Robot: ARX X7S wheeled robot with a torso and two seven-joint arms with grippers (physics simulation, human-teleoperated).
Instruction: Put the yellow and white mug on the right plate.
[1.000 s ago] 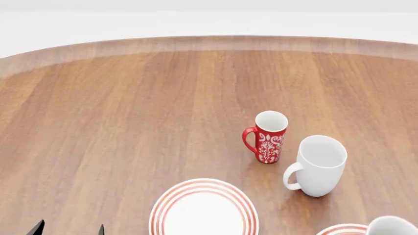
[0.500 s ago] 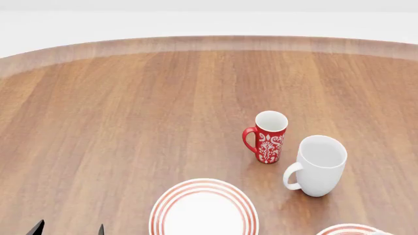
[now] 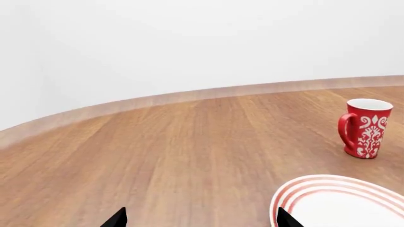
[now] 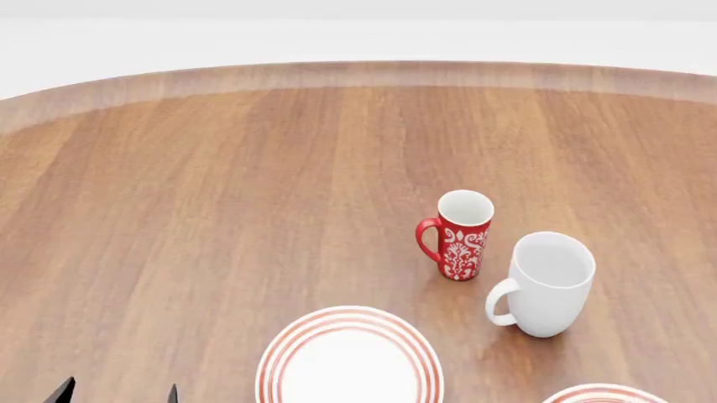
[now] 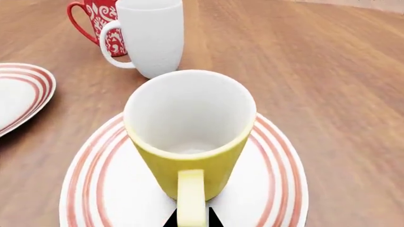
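The yellow and white mug (image 5: pixel 189 142) is upright over the middle of the right plate (image 5: pixel 277 189), a white plate with red rings. I cannot tell whether it touches the plate. My right gripper (image 5: pixel 191 221) is shut on the mug's yellow loop handle, one dark fingertip on each side. In the head view only the right plate's rim (image 4: pixel 599 393) shows at the bottom edge; the mug and right gripper are out of that view. My left gripper (image 4: pixel 117 395) is open and empty at the near left, also in the left wrist view (image 3: pixel 200 222).
A tall red white-patterned mug (image 4: pixel 459 235) and a plain white mug (image 4: pixel 546 285) stand just beyond the right plate. A second red-ringed plate (image 4: pixel 349 361) lies to its left. The round wooden table's far edge (image 4: pixel 358 71) curves across the back.
In the head view the mug's white rim at the bottom right has sunk out of the picture. The left gripper and the other mugs have not moved.
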